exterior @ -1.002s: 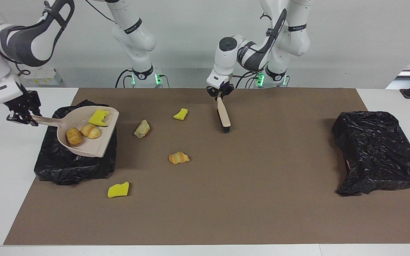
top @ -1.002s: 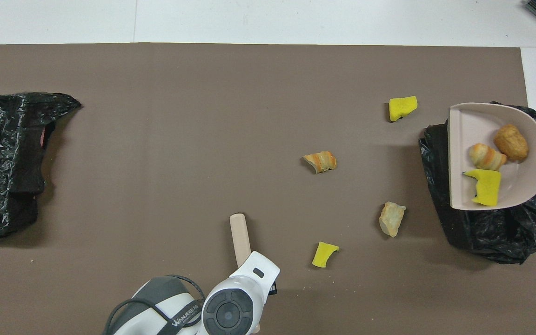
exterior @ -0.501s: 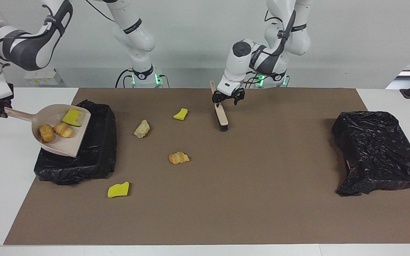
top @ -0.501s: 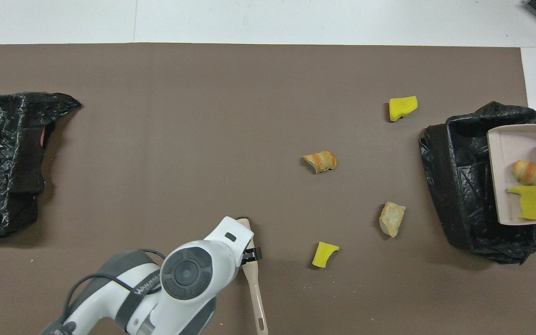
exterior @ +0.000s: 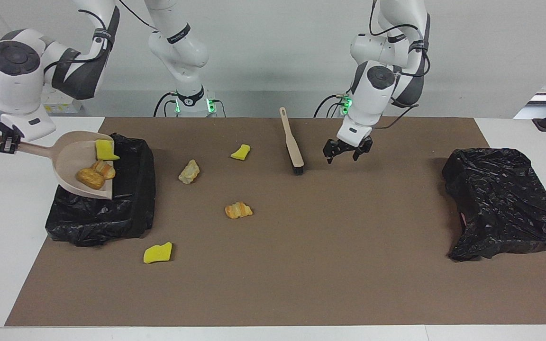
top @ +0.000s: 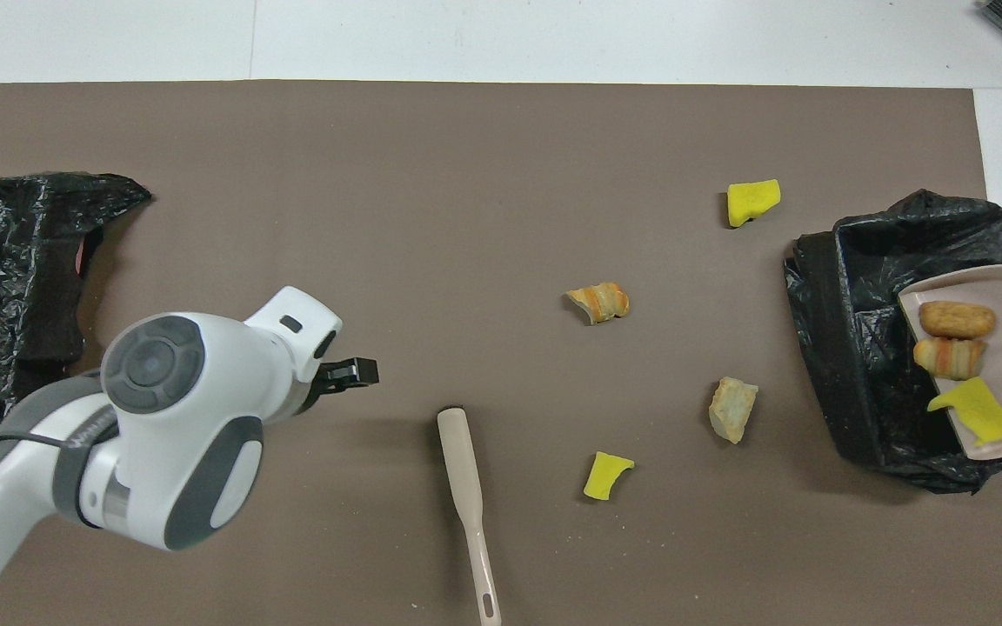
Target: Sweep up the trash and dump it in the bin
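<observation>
right hand (exterior: 8, 143) clamped on tilted dustpan (exterior: 71, 161) handle over bin (exterior: 126, 208); 3 trash (exterior: 96, 173) bits inside. left hand (exterior: 347, 150) fingers apart, hovering just beside brush (exterior: 292, 144); bare mat (exterior: 349, 246) under it.

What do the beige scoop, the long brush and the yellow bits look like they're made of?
The scoop looks like moulded plastic: one even beige colour, smooth matt surface, thin rim. The brush seems to be the same beige plastic along its handle, with dark bristles at one end, probably synthetic. The yellow bits look like foam sponge: bright, dull-surfaced, with roughly cut edges.
</observation>
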Tool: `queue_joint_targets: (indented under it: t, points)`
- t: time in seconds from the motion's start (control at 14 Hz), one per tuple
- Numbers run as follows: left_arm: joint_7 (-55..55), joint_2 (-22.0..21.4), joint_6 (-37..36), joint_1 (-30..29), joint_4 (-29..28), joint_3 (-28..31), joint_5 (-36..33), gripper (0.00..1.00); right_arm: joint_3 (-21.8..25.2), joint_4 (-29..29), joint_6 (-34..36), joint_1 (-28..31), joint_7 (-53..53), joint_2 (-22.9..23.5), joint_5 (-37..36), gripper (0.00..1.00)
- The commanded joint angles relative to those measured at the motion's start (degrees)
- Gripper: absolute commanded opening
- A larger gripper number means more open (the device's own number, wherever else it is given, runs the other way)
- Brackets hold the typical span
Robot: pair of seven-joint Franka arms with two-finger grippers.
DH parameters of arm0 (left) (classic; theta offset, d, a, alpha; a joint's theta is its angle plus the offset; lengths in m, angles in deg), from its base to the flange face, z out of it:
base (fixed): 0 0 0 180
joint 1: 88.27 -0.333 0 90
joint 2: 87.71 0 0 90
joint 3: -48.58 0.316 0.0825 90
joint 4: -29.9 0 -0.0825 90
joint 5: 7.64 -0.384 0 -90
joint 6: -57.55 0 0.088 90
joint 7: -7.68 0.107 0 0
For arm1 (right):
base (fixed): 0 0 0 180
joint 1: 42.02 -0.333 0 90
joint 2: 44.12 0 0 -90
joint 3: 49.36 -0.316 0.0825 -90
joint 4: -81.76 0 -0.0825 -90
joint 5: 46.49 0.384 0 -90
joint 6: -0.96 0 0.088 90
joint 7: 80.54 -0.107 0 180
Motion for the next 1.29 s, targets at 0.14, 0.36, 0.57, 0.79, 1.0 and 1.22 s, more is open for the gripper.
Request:
queue_joint_targets:
  t: [0.14, 0.36, 0.57, 0.79, 1.0, 1.22]
  points:
    - [11.8, 3.2, -6.2, -10.0, 9.4, -0.7, -0.8, 1.00, -0.1, -2.6, 1.6, -2.8, 0.7, -4.5, -7.2, 0.00]
    - [23.4, 3.6, -16.0, -16.2, 16.8, -0.6, -0.8, 1.00, -0.7, -1.7, 1.7, -4.4, 0.7, -4.9, -10.0, 0.00]
    - [29.9, 3.6, -21.9, -20.3, 22.3, -0.5, -0.9, 1.00, -0.7, -0.7, 1.8, -6.8, 0.9, -5.0, -14.0, 0.00]
    - [34.2, 3.8, -25.9, -23.8, 26.9, -0.5, -3.3, 1.00, -1.5, 2.8, 2.2, -7.3, 0.6, -4.4, -13.2, 0.00]
    - [32.5, 6.6, -31.3, -25.1, 33.4, -0.5, -2.6, 1.00, -1.5, 3.8, 3.4, -12.6, -1.1, -4.1, -13.3, 0.00]
    - [29.3, 7.1, -32.4, -24.3, 35.6, -0.8, -3.6, 1.00, -1.5, 7.0, 6.1, -15.5, -11.4, -2.3, -11.4, 0.00]
